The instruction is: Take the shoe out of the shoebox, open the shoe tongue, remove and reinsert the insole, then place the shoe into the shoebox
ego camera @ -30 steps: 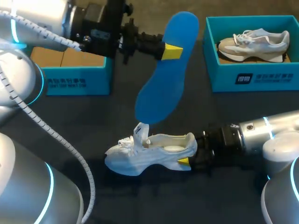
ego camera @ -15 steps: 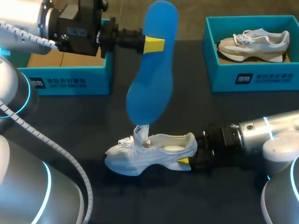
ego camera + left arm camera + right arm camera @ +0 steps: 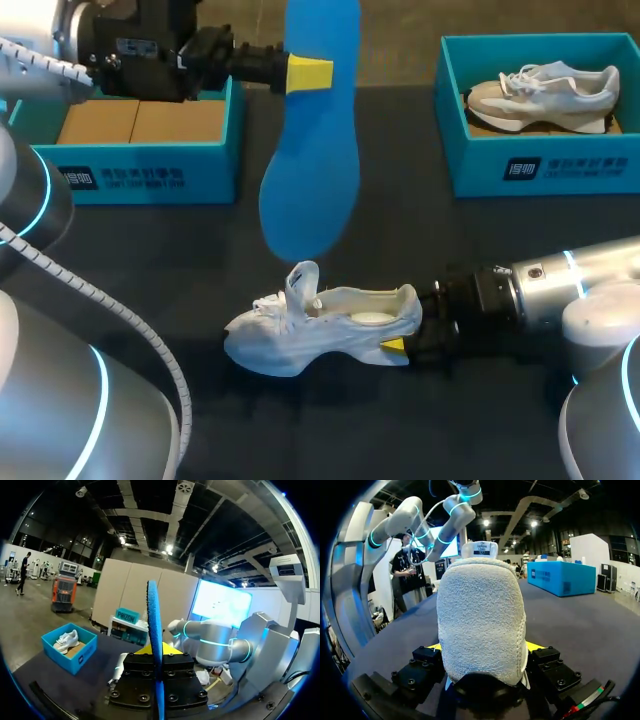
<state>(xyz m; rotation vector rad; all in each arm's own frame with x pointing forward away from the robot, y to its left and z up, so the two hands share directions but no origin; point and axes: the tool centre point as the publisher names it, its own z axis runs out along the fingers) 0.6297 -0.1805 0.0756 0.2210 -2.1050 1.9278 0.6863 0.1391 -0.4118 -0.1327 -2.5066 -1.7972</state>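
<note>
The insole (image 3: 312,130) hangs above the shoe (image 3: 320,325), barring descent there. Open worktop (image 3: 130,260) lies between shoe and left box (image 3: 150,178); the right box (image 3: 540,165) holds another shoe (image 3: 545,92).

left claw (image 3: 312,72) swung insole (image 3: 310,140) leftward, more upright

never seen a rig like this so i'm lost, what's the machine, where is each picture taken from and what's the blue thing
This is a robot: a left arm and a right arm at a dark table. The plain picture looks down from a fixed camera above and behind them; the round ones come from a camera on each wrist. The left gripper holds a blue insole aloft, edge-on in its own wrist picture. The right gripper clamps the heel of a white shoe lying on the table. Behind, the left shoebox shows no shoe, the right shoebox holds a second shoe.
</note>
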